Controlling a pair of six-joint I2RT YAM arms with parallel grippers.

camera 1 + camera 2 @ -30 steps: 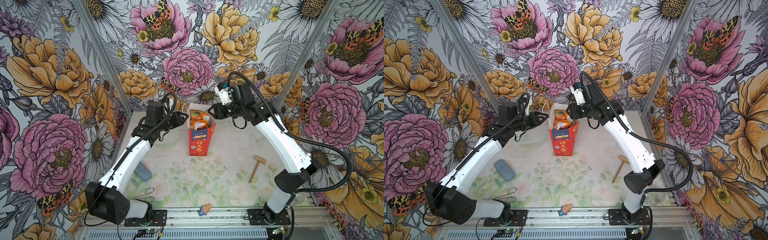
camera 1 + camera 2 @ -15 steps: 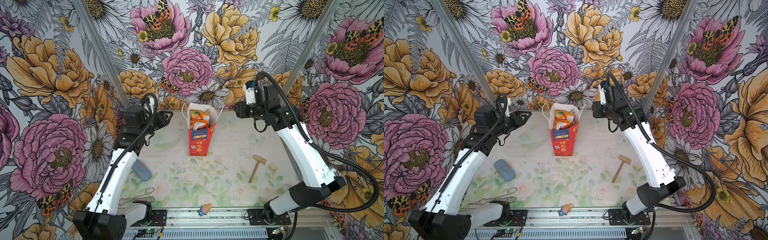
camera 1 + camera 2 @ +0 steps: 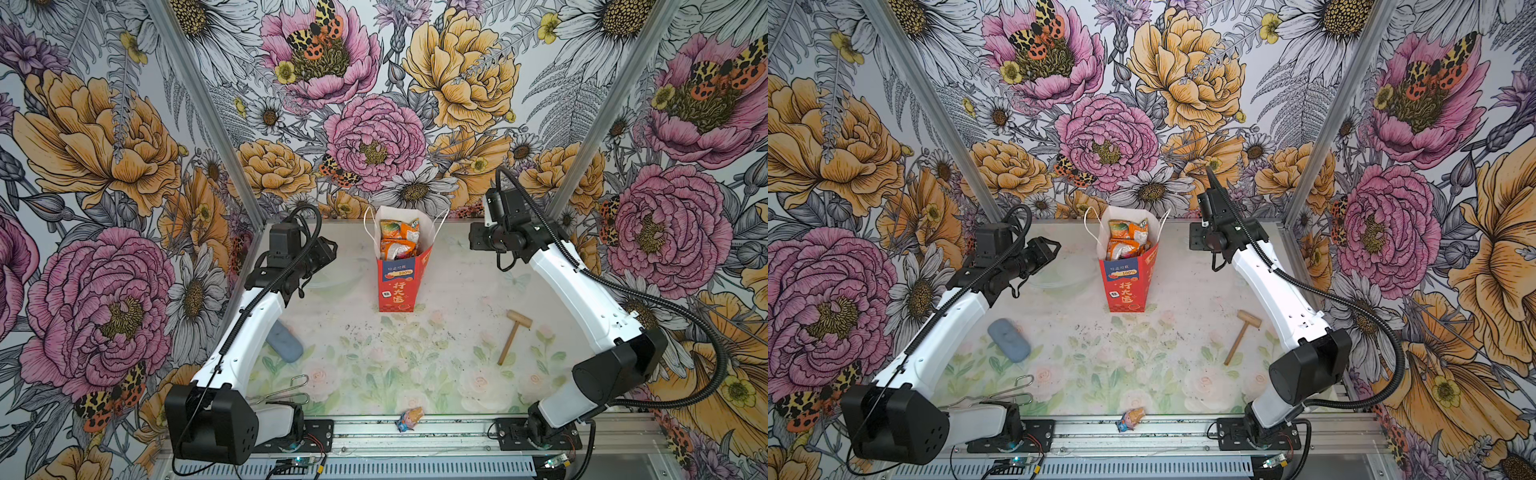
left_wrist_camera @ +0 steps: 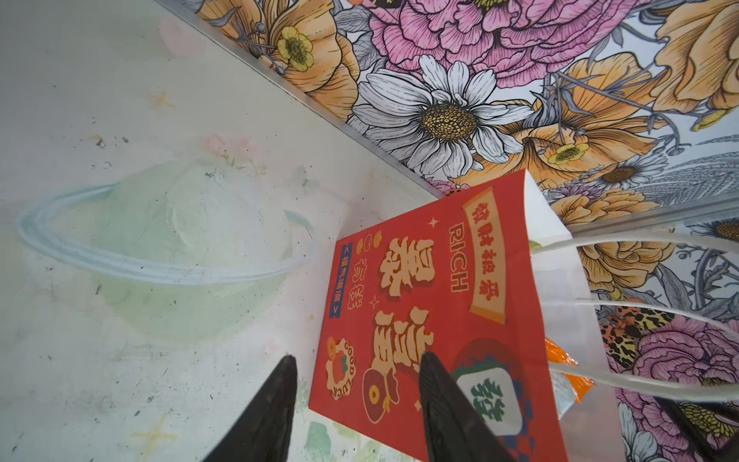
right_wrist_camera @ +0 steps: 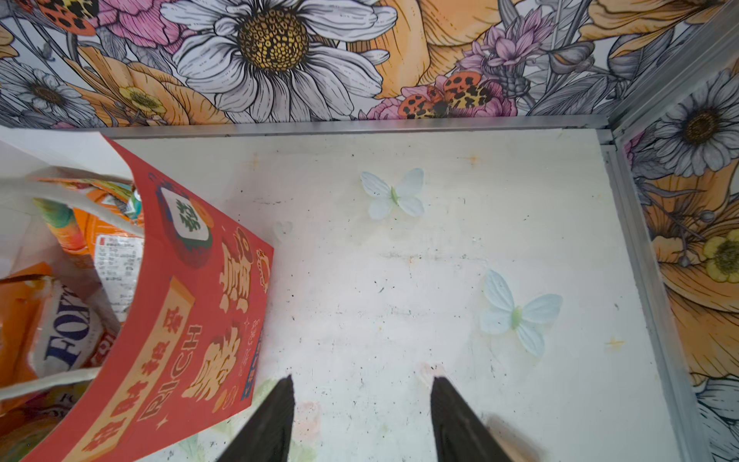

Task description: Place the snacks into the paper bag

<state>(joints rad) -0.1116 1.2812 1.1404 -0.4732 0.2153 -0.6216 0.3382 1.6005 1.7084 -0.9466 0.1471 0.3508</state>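
- The left gripper [image 3: 332, 250] has been drawn back from the bag's mouth, where it was a second ago, and now hangs well to the left of it.
- In the left wrist view its fingers [image 4: 276, 408] are spread, with nothing between them.
- A pale ringed disc is printed on the table under that gripper. A blue-grey lump [image 3: 1009, 340] and wire tongs [image 3: 286, 390] lie nearer the front. None of them is touched.
- The paper bag [image 3: 399, 286] is left standing upright on its own at mid-table, near the back wall, with its cord handles falling outward.
- The snacks [image 3: 399, 239] are seen inside it, as orange packets stacked at the mouth. The purple packet cannot be made out there, but no packet is left on the table.
- The filling is therefore judged finished, or all but, and both arms are being cleared away.
- A small wrapped candy [image 3: 1131, 417] sits at the front rail, and a wooden mallet [image 3: 513, 338] lies to the right. Both are well apart from the bag.
- The right gripper [image 3: 471, 239] has likewise been pulled away to the right, its fingers [image 5: 272, 416] parted and empty over bare table.
- Open room is left on both sides of the bag. The back wall and the right corner rail stand close behind the right gripper, so that side should be watched.
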